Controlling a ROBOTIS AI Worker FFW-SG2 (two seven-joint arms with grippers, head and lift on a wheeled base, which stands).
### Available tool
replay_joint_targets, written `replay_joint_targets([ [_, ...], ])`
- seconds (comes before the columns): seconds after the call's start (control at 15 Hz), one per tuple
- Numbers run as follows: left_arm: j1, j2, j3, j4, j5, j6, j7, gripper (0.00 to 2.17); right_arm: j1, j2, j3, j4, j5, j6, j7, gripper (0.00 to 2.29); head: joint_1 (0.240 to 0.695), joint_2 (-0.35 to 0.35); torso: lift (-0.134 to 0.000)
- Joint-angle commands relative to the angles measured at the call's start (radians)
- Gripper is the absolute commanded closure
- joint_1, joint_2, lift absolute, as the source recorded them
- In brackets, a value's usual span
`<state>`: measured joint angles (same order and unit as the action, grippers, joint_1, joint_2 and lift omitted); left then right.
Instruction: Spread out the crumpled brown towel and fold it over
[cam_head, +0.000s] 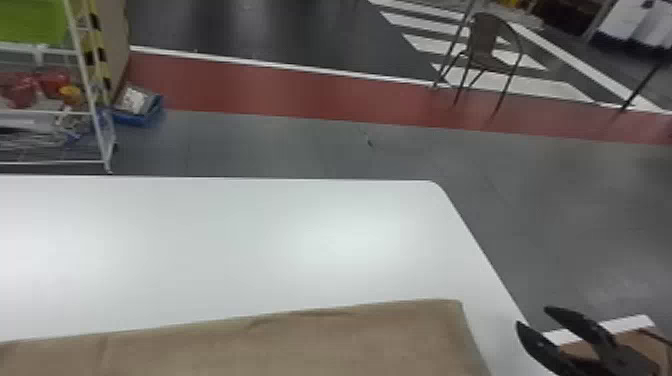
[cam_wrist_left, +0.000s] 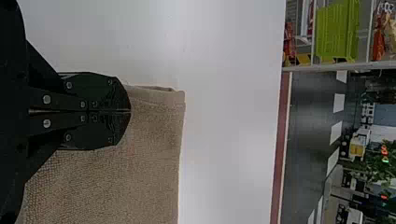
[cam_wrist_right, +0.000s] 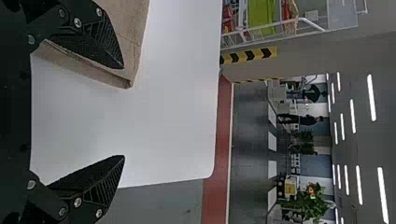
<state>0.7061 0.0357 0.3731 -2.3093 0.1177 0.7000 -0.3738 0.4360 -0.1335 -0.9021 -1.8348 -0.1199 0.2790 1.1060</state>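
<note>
Brown towel (cam_head: 300, 345) spread on white table (cam_head: 250, 240), down at head view's bottom. Left gripper (cam_wrist_left: 130, 110) at towel, fingers pressed together. Right gripper (cam_head: 532, 316) by table's right edge, fingers wide apart!

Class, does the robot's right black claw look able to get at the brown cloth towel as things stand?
Probably yes: the right black claw hangs open near one side of the brown cloth towel, with nothing visible between.
</note>
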Motion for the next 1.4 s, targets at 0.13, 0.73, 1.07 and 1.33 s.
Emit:
replay_joint_targets([
  [0.13,0.053,-0.014,0.024,-0.107,0.08,-0.029,-0.017,0.0,-0.014,0.003,0.0,-0.021,-0.004,0.036,0.002,0.17,0.695,-0.321,-0.123],
  [0.73,0.024,-0.02,0.023,-0.14,0.051,-0.023,0.01,0.03,-0.037,0.028,0.026,-0.044,0.009,0.098,0.009,0.17,0.695,-0.314,-0.123],
  [1.07,0.018,-0.022,0.032,-0.144,0.048,-0.01,0.015,0.04,-0.072,0.067,0.037,-0.119,0.019,0.288,0.011,0.17,0.695,-0.245,-0.123],
  [1.33,0.006,-0.022,0.032,-0.133,0.048,0.014,0.013,0.04,-0.099,0.134,-0.011,-0.119,0.0,0.352,0.049,0.17,0.695,-0.23,-0.123],
])
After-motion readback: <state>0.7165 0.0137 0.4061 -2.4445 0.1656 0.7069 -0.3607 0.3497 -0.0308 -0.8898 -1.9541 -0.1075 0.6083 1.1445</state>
